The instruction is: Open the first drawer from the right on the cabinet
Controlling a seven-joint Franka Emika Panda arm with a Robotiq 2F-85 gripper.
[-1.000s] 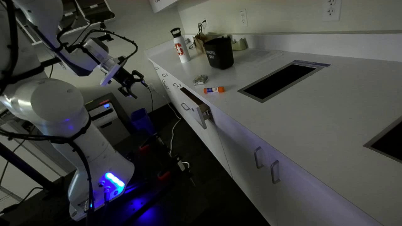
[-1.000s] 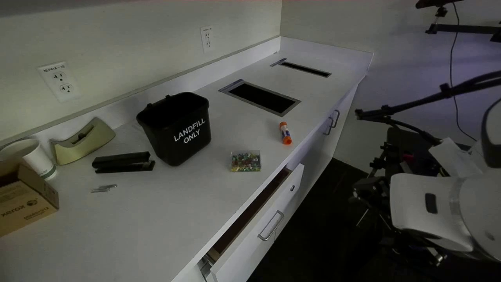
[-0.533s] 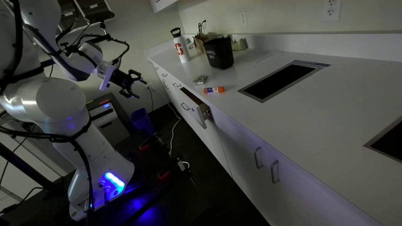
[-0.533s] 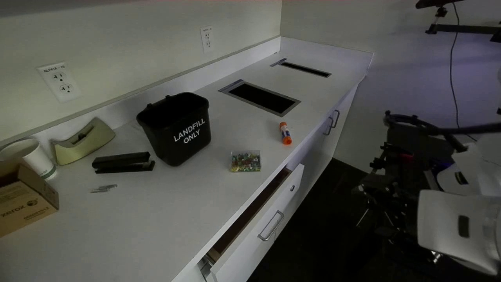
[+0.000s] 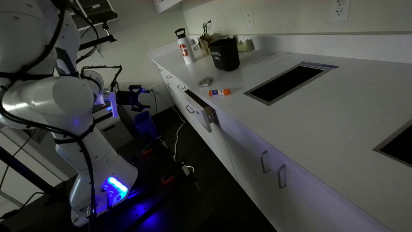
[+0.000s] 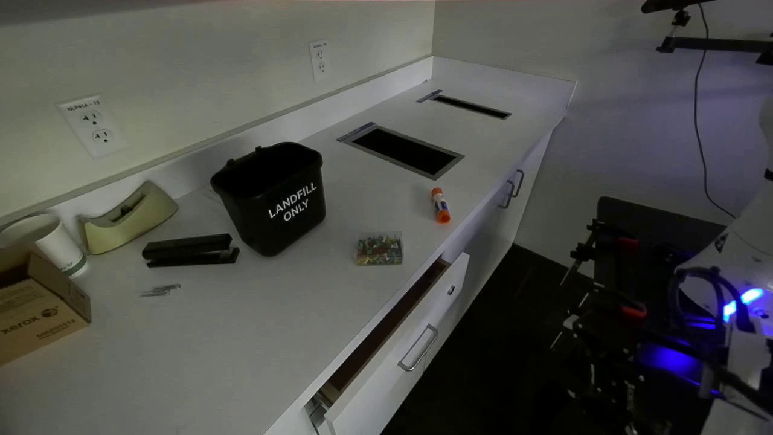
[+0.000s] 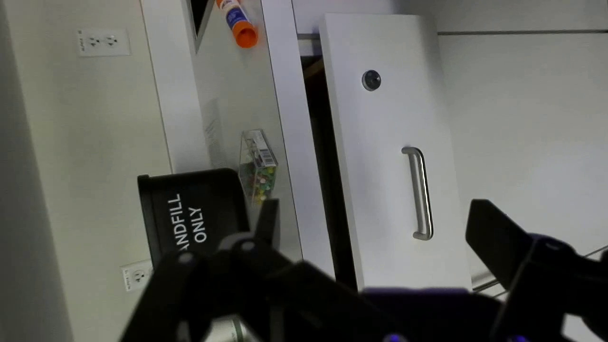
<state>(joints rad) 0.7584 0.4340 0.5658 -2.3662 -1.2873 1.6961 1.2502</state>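
Note:
The drawer (image 5: 200,116) in the white cabinet (image 5: 254,196) stands partly open, its white front pulled out a little from under the countertop. It also shows partly open in an exterior view (image 6: 386,386) and in the wrist view (image 7: 375,123). Its metal bar handle (image 7: 424,194) is in full view, with a round lock (image 7: 371,80) near it. My gripper (image 5: 150,99) is open and empty, apart from the drawer front and out from the cabinet. In the wrist view the gripper's (image 7: 375,204) fingers stand wide apart, with the handle showing between and beyond them.
On the countertop (image 6: 253,338) near the drawer are a glue stick (image 6: 441,205), a clear box of pins (image 6: 379,249) and a black landfill bin (image 6: 272,193). A stapler (image 6: 190,251), tape dispenser (image 6: 130,219) and cardboard box (image 6: 42,308) lie further along. A bottle (image 5: 185,48) stands behind.
My gripper has moved down and levelled out, pointing more straight at the cabinet. The upper arm has left an exterior view where it showed before. The drawer has not moved.

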